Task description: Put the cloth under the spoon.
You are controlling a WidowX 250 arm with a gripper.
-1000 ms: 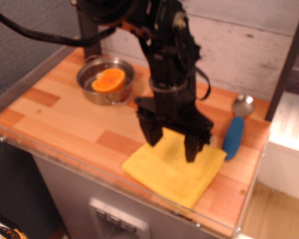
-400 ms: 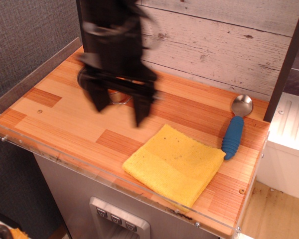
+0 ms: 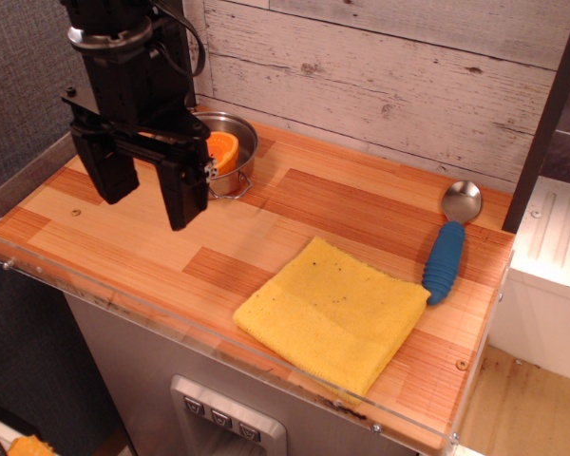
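Observation:
The bright yellow folded cloth (image 3: pixel 332 313) lies flat near the front edge of the wooden table, its right corner just beside the spoon's handle. The spoon (image 3: pixel 451 242) lies to its right, silver bowl pointing back, ribbed blue handle toward the front, resting on the bare wood. My black gripper (image 3: pixel 150 198) hangs over the left part of the table, well left of the cloth, its two fingers spread wide and holding nothing.
A metal pot (image 3: pixel 230 152) with an orange half (image 3: pixel 223 149) inside stands at the back left, partly behind the gripper. A clear plastic lip edges the table (image 3: pixel 123 237) at the front. A white plank wall runs along the back. A dark post (image 3: pixel 549 104) stands at the right.
The gripper has left the cloth and swung left and back across the table, from above the cloth to over the left side. The cloth and spoon have not moved.

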